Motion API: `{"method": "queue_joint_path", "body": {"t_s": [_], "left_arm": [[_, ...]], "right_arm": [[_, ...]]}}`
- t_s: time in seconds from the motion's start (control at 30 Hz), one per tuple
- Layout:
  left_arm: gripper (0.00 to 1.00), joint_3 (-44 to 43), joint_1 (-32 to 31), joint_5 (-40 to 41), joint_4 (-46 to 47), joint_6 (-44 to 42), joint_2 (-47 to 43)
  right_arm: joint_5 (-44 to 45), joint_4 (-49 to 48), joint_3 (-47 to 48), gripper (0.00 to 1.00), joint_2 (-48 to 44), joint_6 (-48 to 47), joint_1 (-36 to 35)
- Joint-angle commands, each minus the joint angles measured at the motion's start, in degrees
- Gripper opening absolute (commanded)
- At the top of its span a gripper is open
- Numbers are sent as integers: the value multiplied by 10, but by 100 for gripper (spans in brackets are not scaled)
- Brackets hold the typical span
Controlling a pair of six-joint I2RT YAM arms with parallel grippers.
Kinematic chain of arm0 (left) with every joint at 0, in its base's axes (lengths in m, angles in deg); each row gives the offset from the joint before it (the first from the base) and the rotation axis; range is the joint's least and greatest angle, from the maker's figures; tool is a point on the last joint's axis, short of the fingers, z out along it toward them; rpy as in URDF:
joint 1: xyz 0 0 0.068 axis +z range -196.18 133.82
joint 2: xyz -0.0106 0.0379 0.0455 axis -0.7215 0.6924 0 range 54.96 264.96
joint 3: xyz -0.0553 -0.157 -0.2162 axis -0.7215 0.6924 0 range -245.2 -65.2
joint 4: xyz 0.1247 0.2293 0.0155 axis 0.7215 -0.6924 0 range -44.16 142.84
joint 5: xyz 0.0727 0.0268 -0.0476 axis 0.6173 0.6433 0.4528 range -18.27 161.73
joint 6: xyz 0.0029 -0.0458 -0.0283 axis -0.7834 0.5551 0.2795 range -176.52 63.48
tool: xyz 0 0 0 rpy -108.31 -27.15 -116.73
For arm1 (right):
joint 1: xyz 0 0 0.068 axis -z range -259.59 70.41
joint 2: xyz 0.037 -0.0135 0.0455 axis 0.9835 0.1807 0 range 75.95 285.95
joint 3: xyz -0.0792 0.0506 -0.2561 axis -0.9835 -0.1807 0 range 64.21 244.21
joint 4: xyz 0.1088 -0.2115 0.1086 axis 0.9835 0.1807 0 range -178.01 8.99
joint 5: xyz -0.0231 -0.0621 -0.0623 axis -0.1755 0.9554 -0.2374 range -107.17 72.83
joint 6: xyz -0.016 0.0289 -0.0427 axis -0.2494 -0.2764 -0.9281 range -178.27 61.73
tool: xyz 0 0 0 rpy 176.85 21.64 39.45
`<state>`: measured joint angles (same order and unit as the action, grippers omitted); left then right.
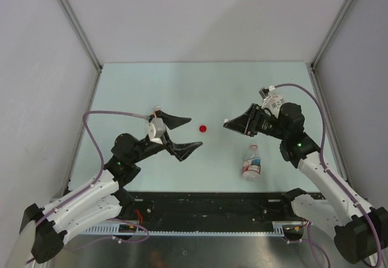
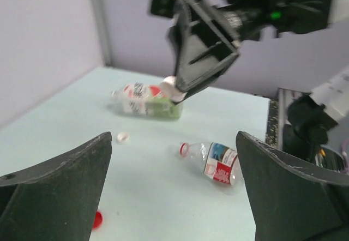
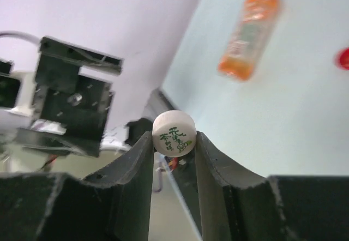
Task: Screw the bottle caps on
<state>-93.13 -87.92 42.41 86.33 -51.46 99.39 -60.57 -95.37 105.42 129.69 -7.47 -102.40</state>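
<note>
Right now our left gripper (image 1: pixel 193 133) stands spread wide with nothing between its fingers, raised over the table (image 1: pixel 151 86). Just ahead of its tips lies the red cap (image 1: pixel 203 128), and a loose white cap (image 2: pixel 122 137) sits farther ahead of it. Beyond the red cap, facing the left gripper tip to tip, our right gripper (image 1: pixel 228 123) is closed on the printed white cap (image 3: pixel 173 133). It pinches the cap across the rim at the very fingertips, flat top toward the wrist camera. On the near side of the right gripper, the red-and-white bottle (image 1: pixel 252 163) lies on its side, its neck open.

We judge the caps to be light, hard and slick. A pinch across the rim suits them, and so shallow a hold could let one pop out. The bottles look thin-walled and light, so they are likely to roll where they lie and dent under a hard squeeze. We would grip one around the body, below the shoulder.

The orange bottle (image 3: pixel 250 31) shows only to the right wrist camera. It is blurred and its top is cut off at the frame edge, so we cannot tell whether it is capped. A third bottle (image 2: pixel 144 102) lies behind the right gripper, partly covered. From overhead we cannot pick out the loose white cap or the orange bottle.
</note>
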Motion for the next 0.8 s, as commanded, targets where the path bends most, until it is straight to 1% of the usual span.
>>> {"method": "queue_joint_path", "body": {"t_s": [0.0, 0.1, 0.17, 0.23, 0.3, 0.37, 0.47, 0.6, 0.77], "left_arm": [[99, 12, 13, 174, -58, 88, -18], [99, 0, 14, 285, -132, 135, -22], [100, -14, 14, 343, -189, 156, -18], [99, -30, 14, 390, -247, 177, -9], [99, -41, 15, 427, -294, 191, 3], [100, -42, 14, 440, -315, 197, 11], [99, -35, 14, 439, -324, 206, 15], [99, -27, 14, 438, -328, 210, 13], [100, -22, 14, 449, -331, 211, 5]], "right_arm": [[212, 217, 42, 11, -8, -163, -8], [359, 261, 46, 10, 29, -193, -49], [430, 269, 50, 13, 69, -203, -82], [464, 269, 59, 15, 116, -209, -108], [480, 260, 67, 16, 166, -210, -126], [500, 251, 71, 12, 212, -205, -142], [530, 235, 75, 11, 267, -203, -166], [552, 224, 85, 17, 320, -200, -188], [588, 226, 102, 27, 359, -206, -216]]}}
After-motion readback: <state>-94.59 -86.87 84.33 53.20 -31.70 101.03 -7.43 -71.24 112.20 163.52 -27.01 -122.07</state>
